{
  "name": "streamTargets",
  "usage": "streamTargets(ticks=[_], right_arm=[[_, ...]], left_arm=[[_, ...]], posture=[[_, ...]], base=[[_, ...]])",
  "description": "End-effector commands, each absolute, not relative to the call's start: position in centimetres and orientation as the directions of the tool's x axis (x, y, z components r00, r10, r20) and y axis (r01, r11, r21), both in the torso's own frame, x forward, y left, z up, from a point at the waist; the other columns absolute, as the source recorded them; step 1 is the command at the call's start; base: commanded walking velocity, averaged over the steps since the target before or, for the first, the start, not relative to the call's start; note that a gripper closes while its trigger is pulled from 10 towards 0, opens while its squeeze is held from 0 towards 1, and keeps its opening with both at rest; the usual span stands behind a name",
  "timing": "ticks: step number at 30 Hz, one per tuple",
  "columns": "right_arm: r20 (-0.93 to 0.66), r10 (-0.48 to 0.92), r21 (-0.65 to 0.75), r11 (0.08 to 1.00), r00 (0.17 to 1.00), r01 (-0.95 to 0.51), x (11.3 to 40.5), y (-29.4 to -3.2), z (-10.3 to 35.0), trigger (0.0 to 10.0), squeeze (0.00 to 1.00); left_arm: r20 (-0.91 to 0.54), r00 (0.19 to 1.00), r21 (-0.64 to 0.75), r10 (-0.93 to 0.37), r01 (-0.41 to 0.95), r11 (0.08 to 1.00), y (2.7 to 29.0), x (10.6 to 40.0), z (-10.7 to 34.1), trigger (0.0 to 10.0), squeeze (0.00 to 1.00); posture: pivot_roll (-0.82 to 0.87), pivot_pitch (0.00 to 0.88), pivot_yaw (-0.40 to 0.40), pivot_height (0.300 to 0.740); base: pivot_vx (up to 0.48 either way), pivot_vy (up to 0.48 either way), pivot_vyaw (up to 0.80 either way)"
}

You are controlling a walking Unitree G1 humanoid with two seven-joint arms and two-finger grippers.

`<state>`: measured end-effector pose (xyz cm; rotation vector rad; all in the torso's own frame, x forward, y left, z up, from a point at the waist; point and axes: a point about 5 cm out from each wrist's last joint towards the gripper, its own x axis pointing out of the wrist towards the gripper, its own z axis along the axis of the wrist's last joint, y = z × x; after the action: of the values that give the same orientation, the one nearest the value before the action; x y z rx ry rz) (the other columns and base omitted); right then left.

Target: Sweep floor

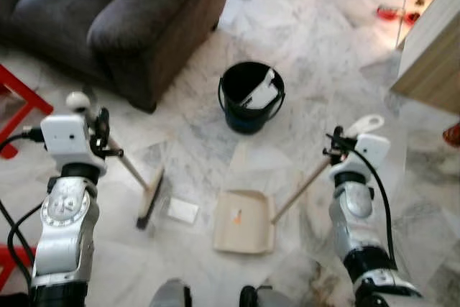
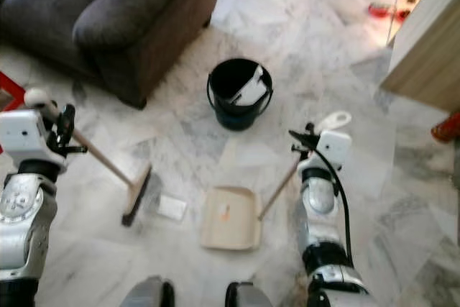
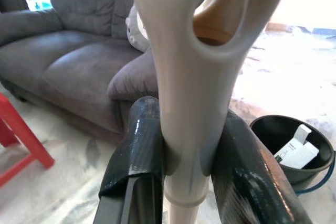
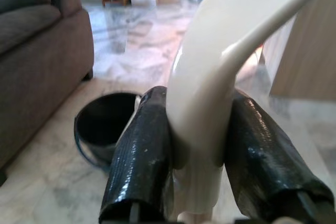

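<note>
At the far left a red metal frame (image 1: 21, 102) stands on the white marbled floor (image 1: 323, 48), beside a dark grey fabric sofa (image 1: 108, 12). The left hand (image 3: 184, 145) is pinched tight around the cream plastic grip of the wooden-handled broom (image 1: 133, 170), its two black fingers (image 3: 134, 156) pressed against either side of the grip. The broom slants down to its dark bristle head, which rests on the floor just beside a small white flat piece of paper (image 1: 182, 211). Next to that lies a cream plastic dustpan (image 1: 244, 230), flat on the floor, its long wooden handle rising to the right. Behind the dustpan stands a round black bucket (image 1: 251, 96) holding a white carton. The right hand (image 4: 197, 156) clamps the dustpan handle's cream grip between its fingers. A pale wooden cabinet (image 1: 431, 48) stands at the far right.
</note>
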<state>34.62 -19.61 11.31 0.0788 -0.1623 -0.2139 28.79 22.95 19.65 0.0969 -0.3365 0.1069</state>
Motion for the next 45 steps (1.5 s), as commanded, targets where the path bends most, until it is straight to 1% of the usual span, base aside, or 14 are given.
streamTargets(ticks=[1, 9, 16, 18, 19, 23, 27, 32, 34, 37, 38, 39, 40, 45], right_arm=[[0.171, -0.217, 0.111, 0.973, 0.961, 0.200, 34.5, -19.4, 11.4, 10.0, 0.00], [0.169, -0.220, 0.107, 0.973, 0.961, 0.204, 34.2, -19.5, 11.2, 10.0, 0.00], [0.171, -0.221, 0.113, 0.972, 0.960, 0.204, 33.8, -19.1, 10.6, 10.0, 0.00], [0.168, -0.220, 0.117, 0.972, 0.961, 0.202, 33.6, -19.0, 10.4, 10.0, 0.00], [0.175, -0.221, 0.128, 0.971, 0.960, 0.200, 33.4, -18.8, 10.3, 10.0, 0.00], [0.208, -0.238, 0.144, 0.967, 0.949, 0.211, 32.8, -18.7, 10.1, 10.0, 0.00], [0.201, -0.242, 0.154, 0.965, 0.949, 0.213, 32.0, -18.5, 9.2, 10.0, 0.00], [0.155, -0.248, 0.165, 0.961, 0.956, 0.222, 31.2, -18.4, 7.7, 10.0, 0.00], [0.134, -0.253, 0.168, 0.959, 0.958, 0.230, 30.8, -18.2, 7.1, 10.0, 0.00], [0.122, -0.255, 0.165, 0.958, 0.959, 0.234, 30.6, -18.0, 6.7, 10.0, 0.00], [0.112, -0.257, 0.170, 0.957, 0.960, 0.236, 30.5, -17.9, 6.4, 10.0, 0.00], [0.112, -0.257, 0.170, 0.957, 0.960, 0.236, 30.5, -17.9, 6.4, 10.0, 0.00], [0.102, -0.256, 0.172, 0.956, 0.961, 0.237, 30.3, -17.6, 6.1, 10.0, 0.00], [0.086, -0.254, 0.173, 0.956, 0.963, 0.236, 30.2, -17.3, 5.8, 10.0, 0.00]], left_arm=[[0.354, 0.931, 0.098, 0.084, -0.126, 0.987, 23.0, 28.4, 20.0, 10.0, 0.00], [0.320, 0.944, 0.100, 0.079, -0.117, 0.988, 23.1, 27.6, 19.3, 10.0, 0.00], [0.286, 0.955, 0.122, 0.076, -0.115, 0.986, 23.5, 26.5, 18.6, 10.0, 0.00], [0.271, 0.960, 0.131, 0.066, -0.105, 0.986, 23.4, 26.1, 18.4, 10.0, 0.00], [0.256, 0.965, 0.142, 0.059, -0.098, 0.985, 23.6, 25.6, 18.3, 10.0, 0.00], [0.241, 0.967, 0.147, 0.083, -0.121, 0.982, 24.3, 24.8, 18.3, 10.0, 0.00], [0.230, 0.970, 0.138, 0.073, -0.107, 0.985, 24.1, 24.5, 18.4, 10.0, 0.00], [0.224, 0.972, 0.077, 0.069, -0.088, 0.993, 24.0, 24.5, 19.0, 10.0, 0.00], [0.224, 0.973, 0.016, 0.061, -0.066, 0.998, 24.2, 24.6, 19.7, 10.0, 0.00], [0.220, 0.974, -0.017, 0.054, -0.052, 0.998, 24.4, 24.6, 20.1, 10.0, 0.00], [0.209, 0.977, -0.055, 0.036, -0.024, 0.998, 24.6, 24.6, 20.4, 10.0, 0.00], [0.209, 0.977, -0.055, 0.036, -0.024, 0.998, 24.6, 24.6, 20.4, 10.0, 0.00], [0.201, 0.979, -0.085, 0.014, 0.003, 0.996, 24.8, 24.6, 20.8, 10.0, 0.00], [0.205, 0.976, -0.115, -0.072, 0.097, 0.989, 24.7, 24.6, 22.4, 10.0, 0.00]], posture=[[0.12, 0.275, -0.063, 0.740], [0.12, 0.265, -0.057, 0.740], [0.14, 0.278, -0.054, 0.740], [0.14, 0.285, -0.052, 0.740], [0.15, 0.304, -0.051, 0.740], [0.16, 0.340, -0.045, 0.740], [0.17, 0.366, -0.036, 0.740], [0.18, 0.387, -0.023, 0.740], [0.19, 0.394, -0.017, 0.740], [0.20, 0.400, -0.011, 0.740], [0.21, 0.405, -0.005, 0.740], [0.21, 0.405, -0.005, 0.740], [0.22, 0.408, -0.003, 0.740], [0.23, 0.410, 0.004, 0.740]], base=[[0.000, 0.000, 0.00], [0.000, 0.000, 0.00], [0.000, 0.000, 0.00], [0.000, 0.000, 0.00], [0.000, 0.000, 0.00], [0.000, 0.000, 0.00], [0.000, 0.000, 0.00], [0.000, 0.000, 0.00], [0.000, 0.000, 0.00], [0.000, 0.000, 0.00], [0.000, 0.000, 0.00], [0.000, 0.000, 0.00], [0.000, 0.000, 0.00], [0.000, 0.000, 0.00]])
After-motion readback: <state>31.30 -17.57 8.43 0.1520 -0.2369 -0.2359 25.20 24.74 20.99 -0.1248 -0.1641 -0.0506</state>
